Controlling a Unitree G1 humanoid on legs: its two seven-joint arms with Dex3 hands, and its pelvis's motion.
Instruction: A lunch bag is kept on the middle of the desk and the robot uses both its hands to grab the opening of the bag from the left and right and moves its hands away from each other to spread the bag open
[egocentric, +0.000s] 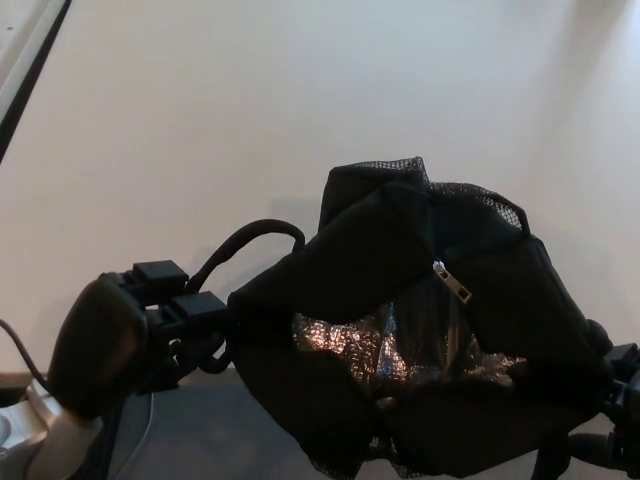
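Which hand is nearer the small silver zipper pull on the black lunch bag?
Right. The right hand sits at the bag's right edge, below-right of the zipper pull; the left hand is farther, at its left edge.

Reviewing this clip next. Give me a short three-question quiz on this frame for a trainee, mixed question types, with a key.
1. True or false: the lunch bag shows a gap with silver lining inside.
2. Multiple choice: the left hand is at the bag's
A. left edge
B. top mesh
C. zipper pull
3. Fill in: the metal zipper pull hangs near the ___ of the opening.

Key: 1 true. 2 A; the hand meets the bag's left edge, beside the handle loop. 3 top. The right hand shows only partly at the picture's right edge, so its grip cannot be judged.
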